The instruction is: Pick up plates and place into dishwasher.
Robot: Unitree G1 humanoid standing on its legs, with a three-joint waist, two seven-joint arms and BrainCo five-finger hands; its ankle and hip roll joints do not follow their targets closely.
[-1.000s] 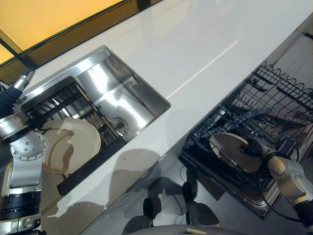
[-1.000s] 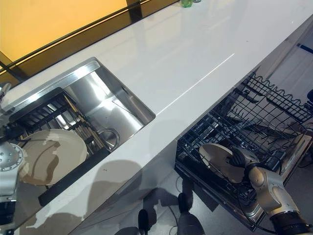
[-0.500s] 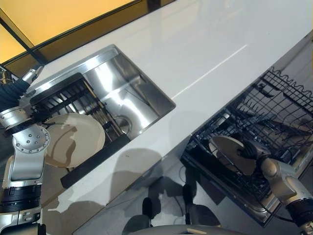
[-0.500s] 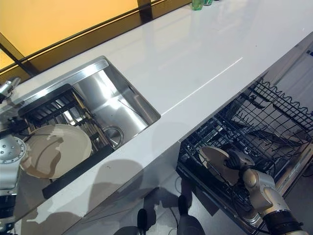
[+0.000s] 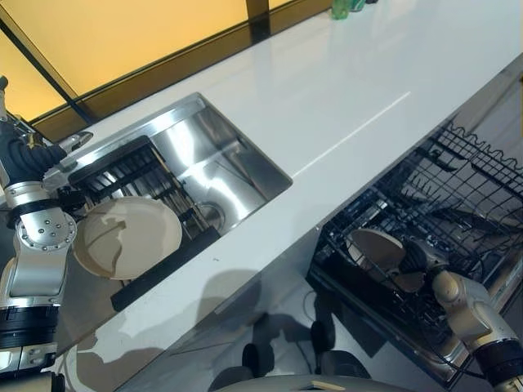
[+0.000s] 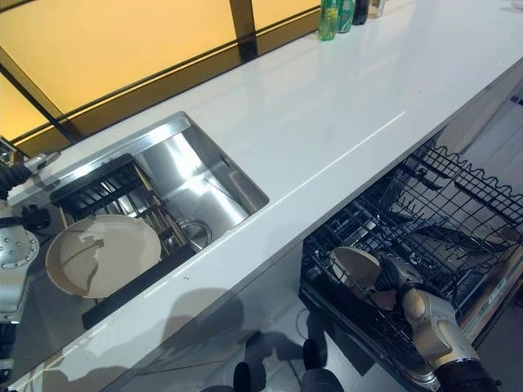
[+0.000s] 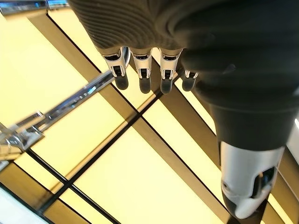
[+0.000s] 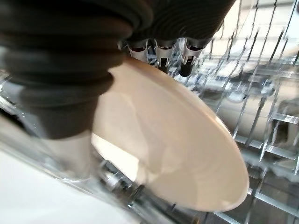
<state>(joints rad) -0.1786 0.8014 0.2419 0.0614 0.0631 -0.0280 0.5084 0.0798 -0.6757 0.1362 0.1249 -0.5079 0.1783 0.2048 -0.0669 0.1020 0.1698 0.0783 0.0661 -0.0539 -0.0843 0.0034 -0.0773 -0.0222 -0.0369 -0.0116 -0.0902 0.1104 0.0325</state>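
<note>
Right robot hand (image 5: 414,260) releases the beige plate (image 5: 373,247) inside the dishwasher rack (image 5: 458,188).

1 plate (image 5: 128,236) on the sink (image 5: 231,160) rack, another (image 5: 375,247) in the dishwasher rack (image 5: 458,196).
</note>
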